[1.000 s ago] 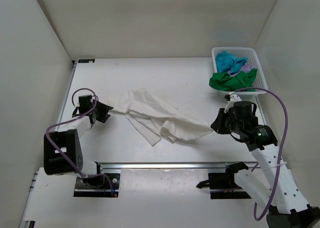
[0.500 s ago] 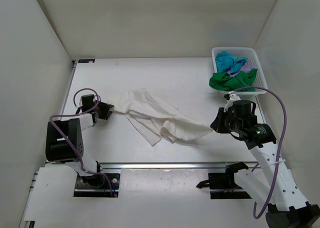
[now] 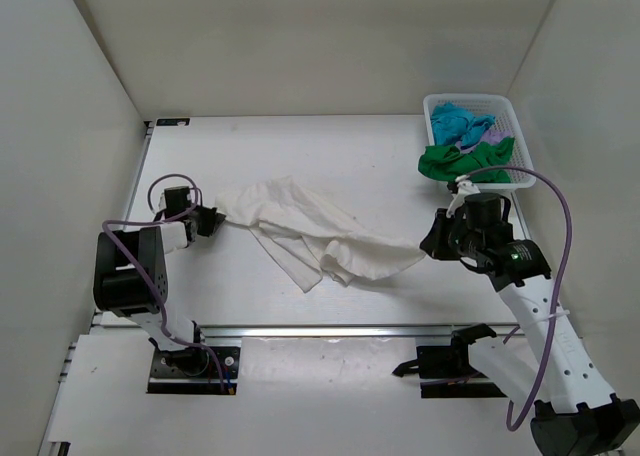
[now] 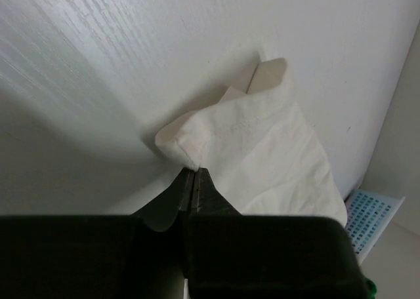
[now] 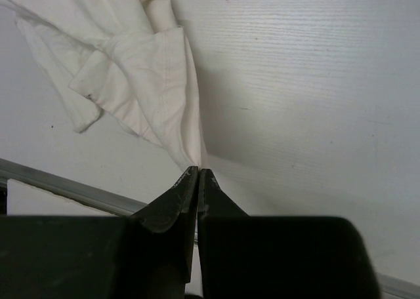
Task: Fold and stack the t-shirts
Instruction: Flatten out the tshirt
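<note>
A large cream-white t-shirt [image 3: 310, 231] lies crumpled across the middle of the table. My left gripper [image 3: 213, 219] sits at its left corner, jaws shut on the hem; the left wrist view shows the cloth [image 4: 262, 135] pinched at the left gripper's [image 4: 195, 174] tips. My right gripper [image 3: 428, 248] is at the shirt's right corner, shut on a thin point of fabric [image 5: 144, 76] that runs up from the right gripper's [image 5: 197, 172] tips. Green [image 3: 465, 161], turquoise-blue [image 3: 455, 123] and pale lilac [image 3: 490, 133] t-shirts are bunched in the basket.
The white lattice basket [image 3: 522, 141] stands at the back right corner, the green shirt hanging over its near rim. A metal rail [image 3: 330, 330] runs along the table's near edge. White walls close in the left, back and right sides.
My left gripper came down at the shirt's left corner and closed on it. The right gripper, still shut on the right corner, shifted slightly away from the rail.
</note>
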Controlling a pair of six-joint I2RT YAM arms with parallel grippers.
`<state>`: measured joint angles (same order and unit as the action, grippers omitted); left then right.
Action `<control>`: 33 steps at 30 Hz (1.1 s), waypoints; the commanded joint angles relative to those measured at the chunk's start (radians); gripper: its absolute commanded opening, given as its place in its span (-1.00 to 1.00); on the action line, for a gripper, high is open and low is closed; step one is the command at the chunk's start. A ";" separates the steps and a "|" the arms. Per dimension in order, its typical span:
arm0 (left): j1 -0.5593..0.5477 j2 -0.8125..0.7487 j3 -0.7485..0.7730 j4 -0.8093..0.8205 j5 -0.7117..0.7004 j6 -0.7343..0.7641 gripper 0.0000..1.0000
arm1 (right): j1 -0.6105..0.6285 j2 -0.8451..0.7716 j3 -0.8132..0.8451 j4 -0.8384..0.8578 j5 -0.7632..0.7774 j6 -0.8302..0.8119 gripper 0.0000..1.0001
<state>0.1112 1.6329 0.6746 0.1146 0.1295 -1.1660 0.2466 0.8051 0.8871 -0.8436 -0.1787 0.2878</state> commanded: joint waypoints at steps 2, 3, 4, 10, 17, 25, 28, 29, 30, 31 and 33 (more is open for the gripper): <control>0.015 -0.028 0.014 -0.009 -0.022 0.031 -1.00 | -0.009 0.014 0.055 0.043 0.012 -0.009 -0.99; 0.013 -0.044 0.032 -0.022 -0.027 0.040 -1.00 | -0.010 0.016 0.062 0.041 0.012 -0.009 -0.99; 0.018 -0.068 0.040 -0.045 -0.022 0.057 -1.00 | -0.015 0.022 0.088 0.044 0.015 -0.013 -0.99; -0.024 -0.240 0.349 -0.309 -0.063 0.167 -1.00 | 0.019 0.150 0.379 0.025 0.128 -0.048 -1.00; -0.018 -0.286 0.995 -0.579 -0.058 0.238 -1.00 | 0.386 0.422 1.129 -0.084 0.650 -0.195 -1.00; -0.051 -0.271 1.494 -0.713 -0.246 0.387 -1.00 | 1.402 0.401 1.054 1.752 1.518 -1.869 -1.00; -0.048 -0.258 1.473 -0.725 -0.242 0.390 -1.00 | 1.272 0.460 1.193 1.370 1.481 -1.583 -0.98; -0.041 -0.254 1.424 -0.727 -0.240 0.381 -1.00 | 1.220 0.465 1.216 1.177 1.408 -1.493 -1.00; -0.036 -0.249 1.365 -0.736 -0.213 0.365 -1.00 | 1.214 0.514 1.313 1.137 1.410 -1.443 -1.00; -0.033 -0.254 1.341 -0.727 -0.193 0.358 -1.00 | 1.253 0.523 1.322 1.231 1.412 -1.540 -0.99; -0.039 -0.231 1.300 -0.743 -0.217 0.370 -1.00 | 1.244 0.509 1.268 1.272 1.378 -1.537 -1.00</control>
<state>0.0750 1.2892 2.0621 -0.5190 -0.0792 -0.8112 1.4837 1.3319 2.1292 0.2745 1.1725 -1.1240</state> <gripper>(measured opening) 0.029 0.004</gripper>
